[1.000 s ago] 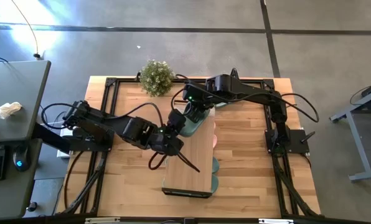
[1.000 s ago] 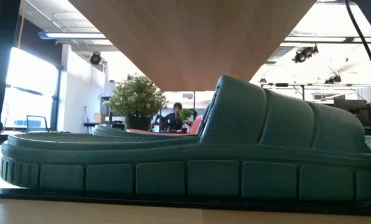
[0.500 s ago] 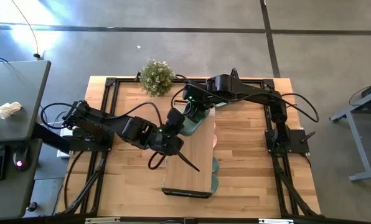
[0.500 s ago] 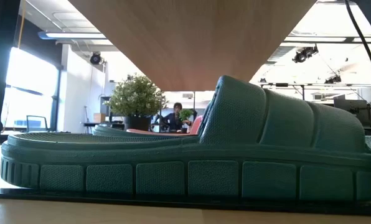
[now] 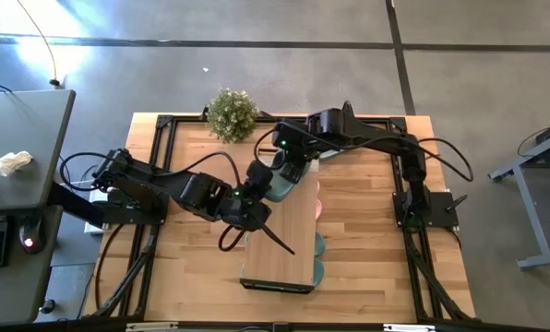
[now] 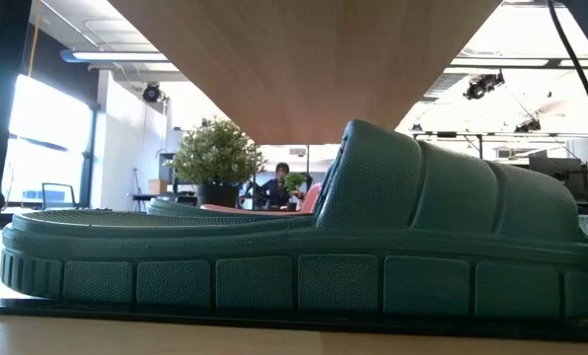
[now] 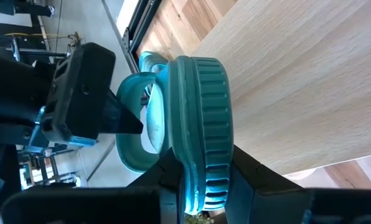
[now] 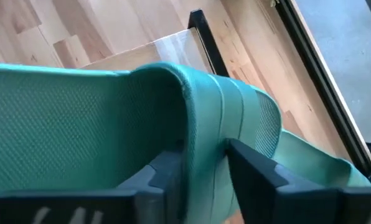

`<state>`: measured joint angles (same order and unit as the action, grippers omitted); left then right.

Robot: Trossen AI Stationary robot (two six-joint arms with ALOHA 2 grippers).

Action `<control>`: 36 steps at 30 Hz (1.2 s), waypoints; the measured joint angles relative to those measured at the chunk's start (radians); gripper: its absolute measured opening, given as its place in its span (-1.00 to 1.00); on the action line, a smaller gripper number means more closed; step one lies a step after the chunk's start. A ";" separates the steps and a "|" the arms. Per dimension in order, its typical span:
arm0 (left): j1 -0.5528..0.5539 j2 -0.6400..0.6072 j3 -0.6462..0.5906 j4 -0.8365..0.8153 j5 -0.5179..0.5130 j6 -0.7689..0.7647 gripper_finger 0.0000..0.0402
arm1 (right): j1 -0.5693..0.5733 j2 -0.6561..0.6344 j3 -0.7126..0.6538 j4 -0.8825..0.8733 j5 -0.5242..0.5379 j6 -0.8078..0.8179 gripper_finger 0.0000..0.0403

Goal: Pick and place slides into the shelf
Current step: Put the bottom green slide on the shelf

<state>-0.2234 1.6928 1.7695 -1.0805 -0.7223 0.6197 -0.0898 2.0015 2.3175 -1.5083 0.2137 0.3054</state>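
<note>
At centre frame, high view: both arms meet over the far end of the shelf (image 5: 280,235), around one sage-green slide (image 5: 277,184) held between them
Left hand (image 7: 201,186): fingers pressed on either side of the ribbed sole edge of the slide (image 7: 198,124), clamped on it
Right hand (image 8: 204,168): fingers straddle the slide's wide strap (image 8: 204,112) with a sliver of gap showing, so they look parted rather than gripping; I judge the slide now hangs from the left hand
Step in hand: a handover at the shelf's upper end, then seating the slide in a tier
Doing it well: let the right hand back off straight along the strap so it does not snag; keep the left clamp firm until the sole lies flat on a plank; lower rather than drop
Risk: a thin edge grip on soft rubber may let the slide twist
Slide's pose: turned on its side edge in the left wrist view, sole ridges toward that camera, strap toward the right arm
Long axis: slanted diagonally across the shelf's length in the high view; toe or heel lead cannot be told
Other slides: pink (image 5: 318,205) and green (image 5: 317,258) edges peek out along the shelf's right side, already stowed
Low view: one green slide (image 6: 294,256) fills the frame, lying flat under a plank, strap at right
Tabletop (image 5: 367,231): carries the shelf at its middle
</note>
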 joint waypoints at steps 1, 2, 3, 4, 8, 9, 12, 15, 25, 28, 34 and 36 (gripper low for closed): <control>0.000 0.000 0.000 -0.001 0.000 0.000 -0.73 | 0.000 -0.004 0.003 -0.006 0.002 0.000 -0.42; 0.000 0.000 0.000 -0.001 0.000 0.000 -0.73 | 0.000 -0.007 0.008 -0.013 0.007 0.001 -0.38; 0.000 -0.001 0.000 -0.004 0.000 0.000 -0.73 | 0.000 -0.010 0.016 -0.015 0.014 0.001 -0.35; 0.000 -0.001 0.000 -0.009 -0.001 -0.001 -0.73 | 0.000 -0.016 0.029 -0.018 0.018 0.001 -0.32; 0.000 -0.001 0.000 -0.037 -0.002 -0.007 -0.73 | 0.001 -0.069 0.035 -0.015 0.018 0.003 -0.24; -0.001 -0.001 0.000 -0.044 -0.002 -0.007 -0.73 | 0.001 -0.084 0.039 -0.019 0.018 0.003 -0.22; -0.016 -0.014 0.000 -0.056 -0.014 -0.007 -0.73 | -0.005 -0.132 0.036 -0.022 0.018 0.009 -0.20; -0.046 -0.026 0.015 -0.066 -0.052 -0.001 -0.73 | -0.025 -0.186 0.036 -0.027 -0.012 0.036 -0.20; -0.177 -0.061 0.159 -0.083 -0.123 0.069 -0.73 | -0.175 -0.330 0.037 -0.061 -0.298 0.117 -0.20; -0.211 -0.083 0.181 -0.083 -0.141 0.093 -0.73 | -0.201 -0.353 0.037 -0.063 -0.383 0.135 -0.20; -0.256 -0.123 0.182 -0.075 -0.168 0.111 -0.73 | -0.207 -0.430 -0.055 -0.056 -0.453 0.184 -0.20; -0.269 -0.124 0.183 -0.076 -0.176 0.115 -0.73 | -0.207 -0.484 -0.160 -0.024 -0.462 0.216 -0.20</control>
<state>-0.4920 1.5688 1.9522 -1.1562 -0.8984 0.7350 -0.2966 1.5178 2.1578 -1.5328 -0.2485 0.5211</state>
